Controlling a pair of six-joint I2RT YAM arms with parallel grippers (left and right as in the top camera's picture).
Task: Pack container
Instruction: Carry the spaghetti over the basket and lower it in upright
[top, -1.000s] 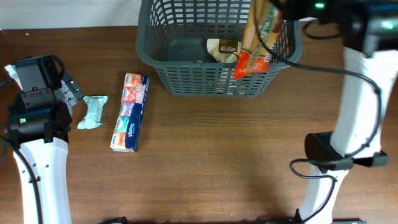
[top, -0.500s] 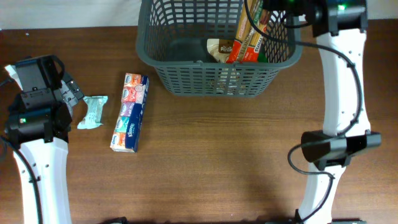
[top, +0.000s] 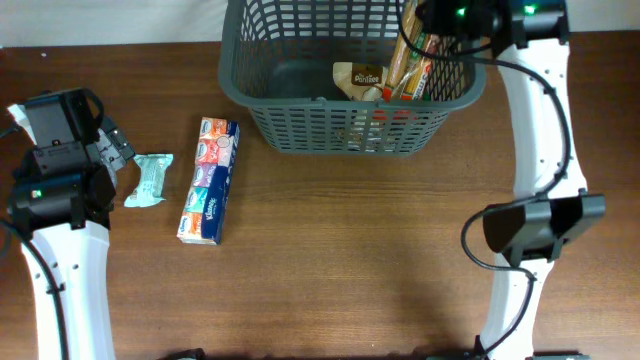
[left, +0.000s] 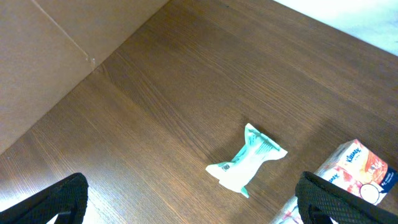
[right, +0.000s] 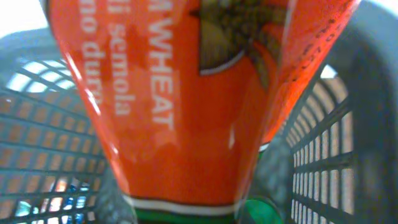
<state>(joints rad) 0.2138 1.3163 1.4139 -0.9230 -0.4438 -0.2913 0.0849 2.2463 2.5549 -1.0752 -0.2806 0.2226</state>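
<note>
Pasta packet (top: 408, 72) was clamped by the right gripper (top: 432, 22), slanted in the right end of the basket (top: 300, 130) at the table's (top: 350, 250) rear; lowering it flat before release was judged best; left gripper (left: 196, 202) was spread wide, empty.

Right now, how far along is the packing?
Done: one brown packet lies in the container. In hand: the right end effector is shut on an orange pasta packet, its lower end inside the container, not yet released. Left: the tissue pack and small teal packet lie on the table near the open left end effector.
</note>
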